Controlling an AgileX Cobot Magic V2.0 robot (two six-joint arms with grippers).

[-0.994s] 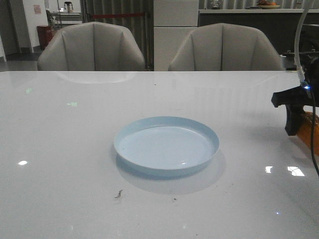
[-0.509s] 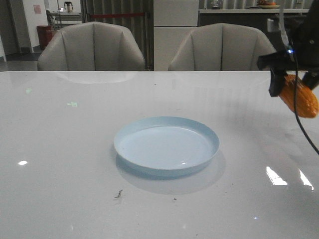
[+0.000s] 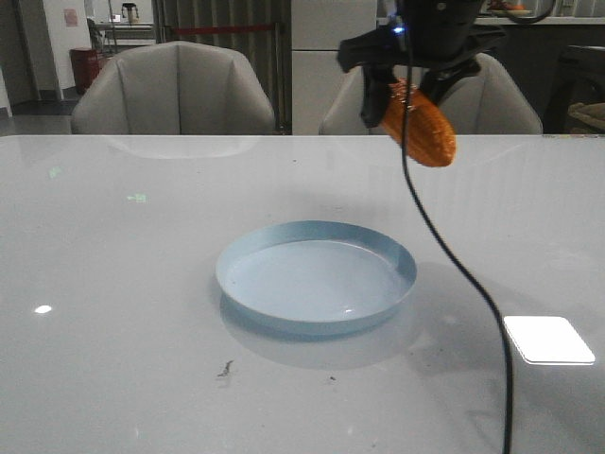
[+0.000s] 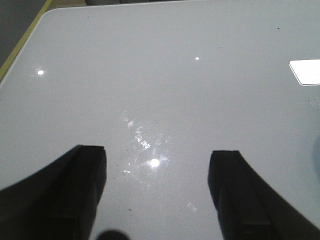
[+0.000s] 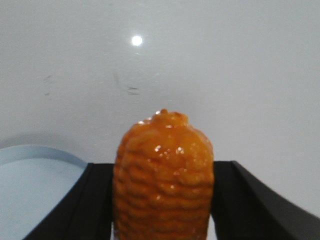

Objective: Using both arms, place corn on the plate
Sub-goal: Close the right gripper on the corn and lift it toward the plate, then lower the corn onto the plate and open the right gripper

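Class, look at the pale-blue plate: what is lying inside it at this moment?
Nothing: the plate shows only bare blue surface. The corn hangs in the right gripper, above the table behind it.

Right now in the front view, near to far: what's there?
white reflection patch on the table → plate → corn held in the air by the right gripper → two chairs behind the table

The table (image 3: 113, 284) is viewed forward from low at its near edge. Both wrist views are aimed down at a slant, from well above the tabletop. The plate (image 3: 316, 275) is shared by the front view and the right wrist view's lower left.
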